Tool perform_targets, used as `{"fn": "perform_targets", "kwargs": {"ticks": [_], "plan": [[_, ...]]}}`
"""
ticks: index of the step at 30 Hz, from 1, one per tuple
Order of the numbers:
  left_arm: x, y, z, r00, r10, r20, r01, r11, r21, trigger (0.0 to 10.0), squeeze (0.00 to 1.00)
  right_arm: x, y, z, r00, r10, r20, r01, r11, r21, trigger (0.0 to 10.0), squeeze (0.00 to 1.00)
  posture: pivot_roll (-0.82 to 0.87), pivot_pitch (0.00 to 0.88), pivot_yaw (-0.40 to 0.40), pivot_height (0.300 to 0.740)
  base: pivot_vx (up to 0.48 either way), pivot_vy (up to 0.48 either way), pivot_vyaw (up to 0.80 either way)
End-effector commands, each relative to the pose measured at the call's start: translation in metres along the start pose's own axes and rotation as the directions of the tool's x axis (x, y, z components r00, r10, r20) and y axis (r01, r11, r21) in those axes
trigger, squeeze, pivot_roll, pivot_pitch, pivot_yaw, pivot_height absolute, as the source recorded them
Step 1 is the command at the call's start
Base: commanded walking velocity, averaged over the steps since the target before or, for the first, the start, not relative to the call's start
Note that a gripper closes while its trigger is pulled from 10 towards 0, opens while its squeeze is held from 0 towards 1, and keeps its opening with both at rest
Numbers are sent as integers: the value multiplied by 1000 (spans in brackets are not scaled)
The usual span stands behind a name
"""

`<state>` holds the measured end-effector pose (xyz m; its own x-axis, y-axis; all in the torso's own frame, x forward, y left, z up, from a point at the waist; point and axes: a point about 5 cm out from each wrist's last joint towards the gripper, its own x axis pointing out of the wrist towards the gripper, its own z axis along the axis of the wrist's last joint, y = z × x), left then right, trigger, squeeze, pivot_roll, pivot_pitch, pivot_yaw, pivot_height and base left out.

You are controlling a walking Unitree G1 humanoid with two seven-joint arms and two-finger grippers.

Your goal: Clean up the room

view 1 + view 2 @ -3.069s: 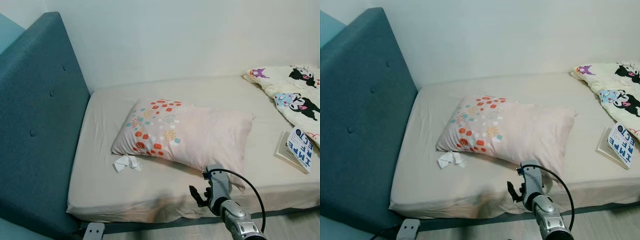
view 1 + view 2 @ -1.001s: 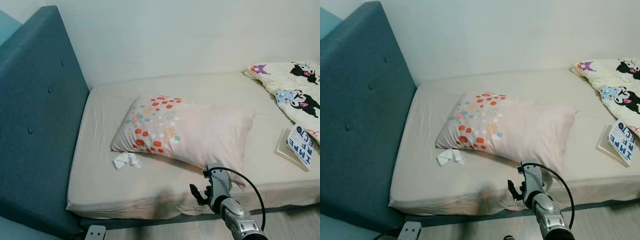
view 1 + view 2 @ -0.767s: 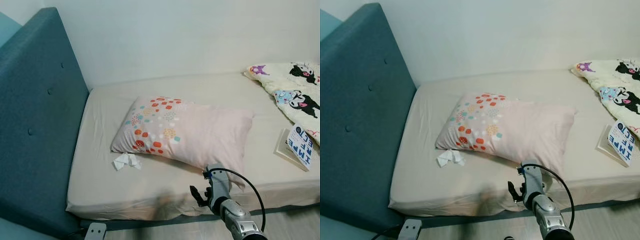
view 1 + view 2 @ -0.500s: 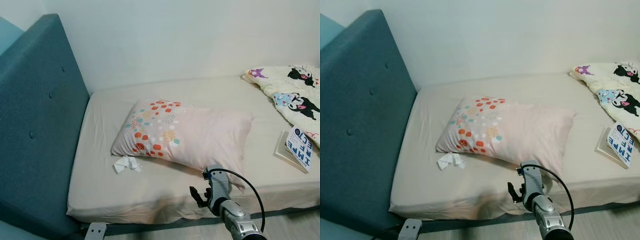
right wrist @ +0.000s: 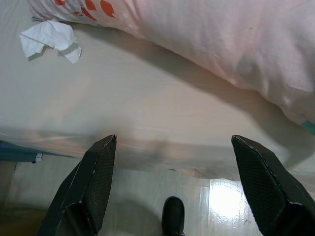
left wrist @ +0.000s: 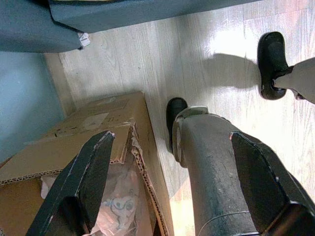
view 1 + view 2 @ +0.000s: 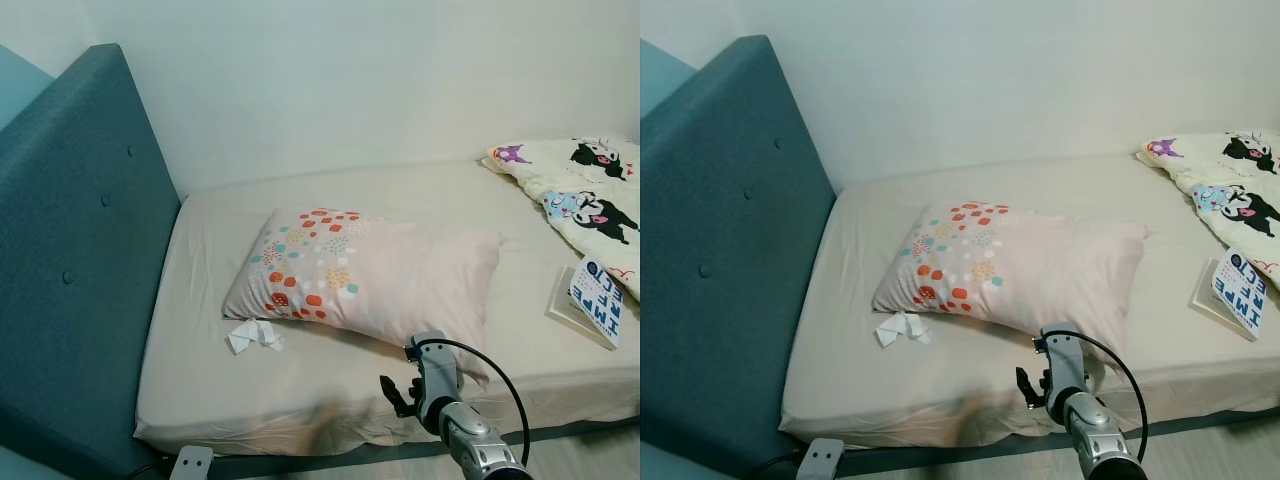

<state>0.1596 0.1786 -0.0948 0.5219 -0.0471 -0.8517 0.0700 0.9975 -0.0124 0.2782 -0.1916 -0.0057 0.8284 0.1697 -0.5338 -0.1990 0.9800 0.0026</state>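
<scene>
A crumpled white tissue (image 7: 252, 335) lies on the beige bed sheet (image 7: 330, 385), just in front of the pillow's left corner. The pink pillow (image 7: 370, 275) with coloured dots lies across the middle of the bed. My right arm (image 7: 437, 385) is raised at the bed's front edge, below the pillow's right end. In the right wrist view my right gripper (image 5: 173, 140) is open and holds nothing, hovering over the mattress edge with the tissue (image 5: 49, 37) well off to one side. My left gripper (image 6: 172, 136) hangs open over the wooden floor.
A teal headboard (image 7: 70, 300) bounds the bed on the left. A cartoon-print blanket (image 7: 585, 195) and a book (image 7: 592, 300) lie at the right. Beside my leg (image 6: 211, 162) stands an open cardboard box (image 6: 83, 157) with a plastic bag inside.
The whole picture has drifted slightly as the camera moved. The tissue, pillow and book lie where they were, and my right arm holds the same pose.
</scene>
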Motion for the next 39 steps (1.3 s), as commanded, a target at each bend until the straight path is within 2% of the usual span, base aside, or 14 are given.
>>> {"fn": "perform_targets", "kwargs": {"ticks": [1,6,16,21,24,28,39], "plan": [[-2,0,-10,999,2,-45,-2,1000,2,10000,0,0,3,-4,1000,9,-11,-10,1000,-12,10000,0,-122,62,9,740,0,0,0],[-2,0,-12,999,2,-48,-2,1000,4,10000,0,1,4,-3,1000,17,-4,-17,1000,6,10000,0,-114,68,8,740,0,0,0],[-1,4,-3,1000,8,-9,-8,999,-36,10000,0,4,14,-6,999,37,-35,-38,999,-32,10000,0,-92,61,-7,740,0,0,0],[-1,3,-1,1000,-3,0,3,999,-41,10000,0,4,14,-7,999,40,-32,-41,999,-19,10000,0,-92,62,-6,740,0,0,0],[0,1,0,1000,-23,-8,23,1000,-15,10000,0,3,12,-8,999,37,-28,-37,999,0,10000,0,-93,65,-2,740,0,-480,0],[0,1,1,1000,-20,-6,20,999,-32,10000,0,3,11,-6,999,34,-25,-34,999,2,10000,0,-93,75,3,740,0,-480,0],[0,4,5,1000,-5,15,6,999,-54,10000,0,4,12,-5,999,32,-20,-32,999,18,10000,0,-91,81,7,740,0,0,0]]}}
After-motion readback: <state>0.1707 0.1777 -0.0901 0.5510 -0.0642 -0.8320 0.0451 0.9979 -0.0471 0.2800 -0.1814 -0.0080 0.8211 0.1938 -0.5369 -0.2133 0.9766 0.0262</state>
